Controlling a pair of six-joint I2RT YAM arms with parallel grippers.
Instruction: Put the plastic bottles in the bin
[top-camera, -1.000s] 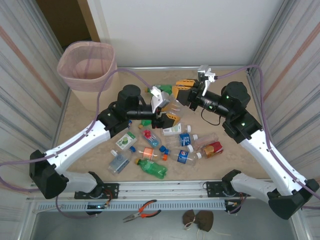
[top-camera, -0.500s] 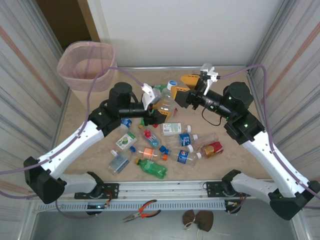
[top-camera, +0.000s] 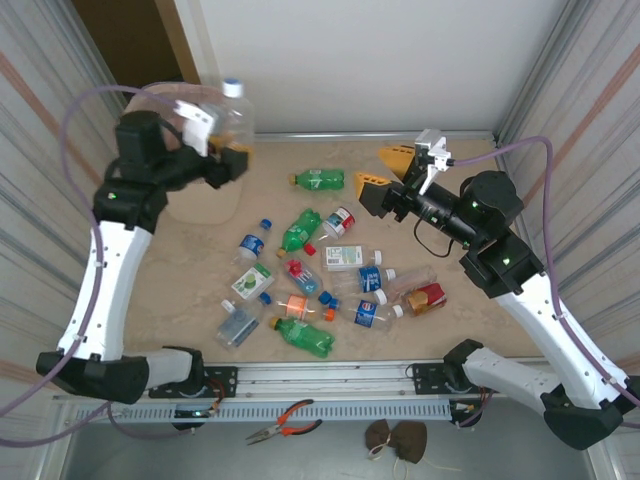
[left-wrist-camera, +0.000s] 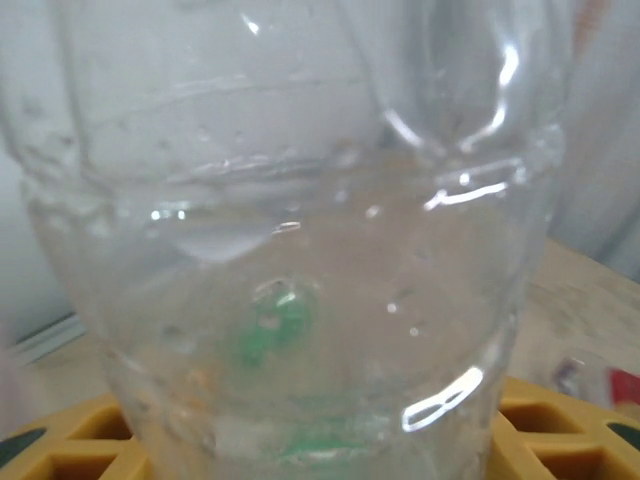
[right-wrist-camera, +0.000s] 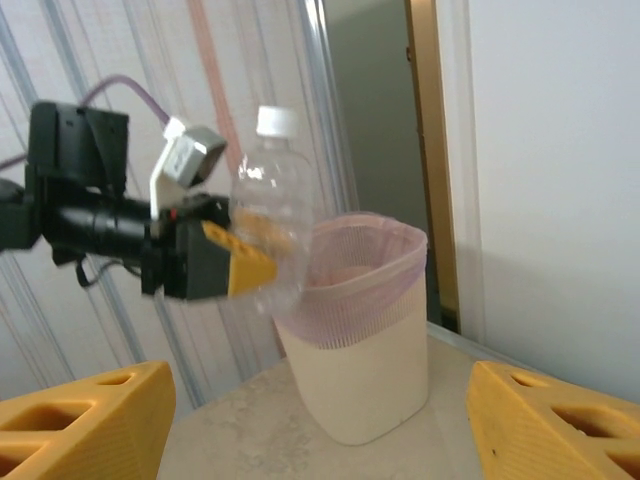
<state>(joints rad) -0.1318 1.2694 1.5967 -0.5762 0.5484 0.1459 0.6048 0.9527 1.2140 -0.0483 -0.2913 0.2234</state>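
Clear bottle (top-camera: 232, 120) at bin (right-wrist-camera: 355, 400) rim

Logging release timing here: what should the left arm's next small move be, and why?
Probably nudge the left end effector further over the bin before opening: its clear bottle hangs upright at the pink-lined rim, not clearly above the opening.

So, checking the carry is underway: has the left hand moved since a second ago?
Yes. The left hand, shut on a clear bottle, swung from above the loose bottles at mid-table to the bin at far left.
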